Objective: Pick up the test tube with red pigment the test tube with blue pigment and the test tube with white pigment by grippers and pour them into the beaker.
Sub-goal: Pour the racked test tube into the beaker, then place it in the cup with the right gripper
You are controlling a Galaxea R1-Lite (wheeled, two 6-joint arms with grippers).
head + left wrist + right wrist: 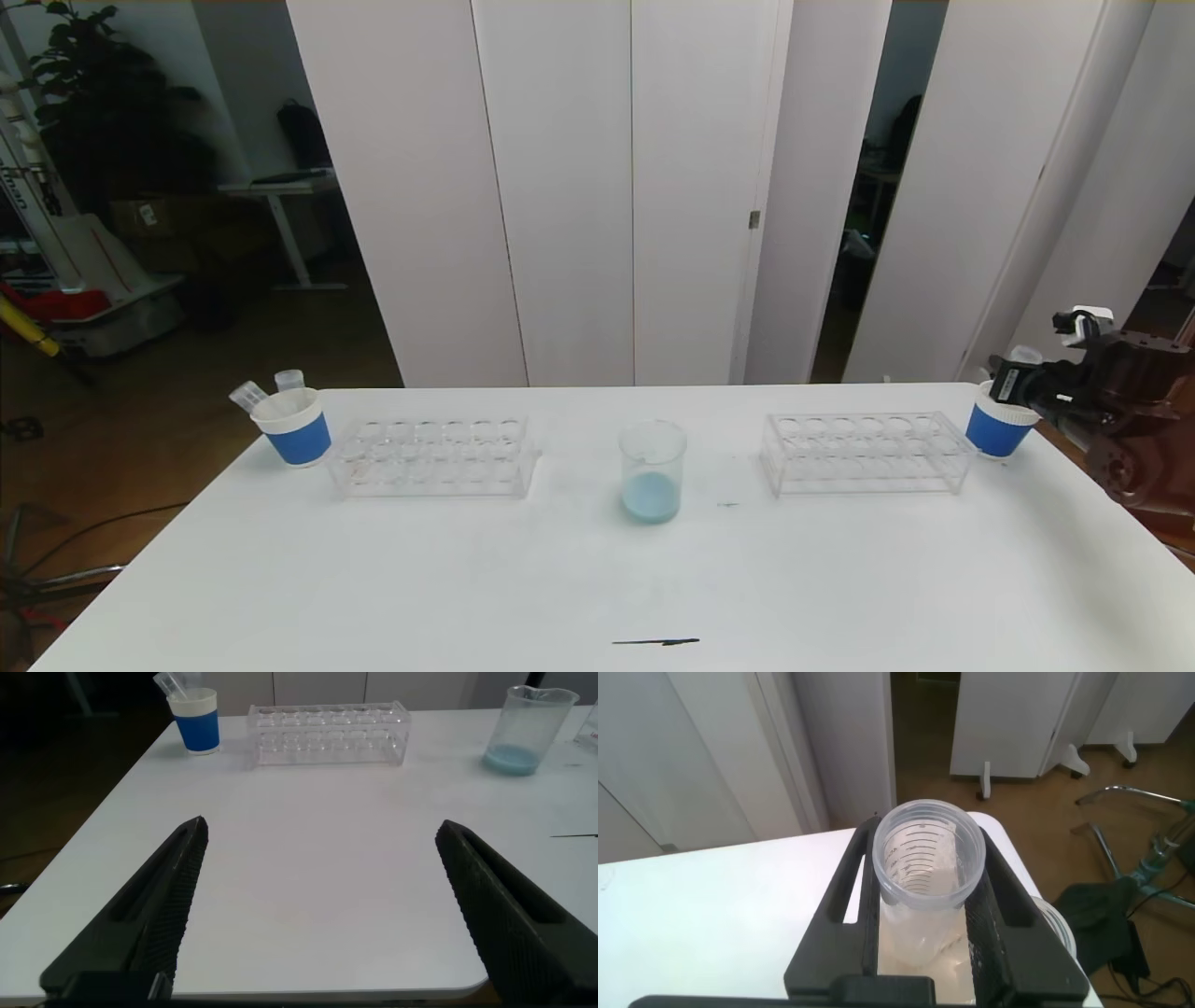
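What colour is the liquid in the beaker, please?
Pale blue liquid in the beaker, clearest in the head view.

Even, diffuse indoor light is spread over the white worktop (373,579), which is rendered bright and nearly washed out in the head view. Only faint, soft shadows are cast beneath the beaker (652,471) and the clear racks (434,455). The room at the far left is left dim and murky. A slight bowing of straight lines is seen toward the frame edges. In the left wrist view, the near pincer (322,915) fingers are softly blurred; in the right wrist view, the tube (924,873) rim is shown sharp.
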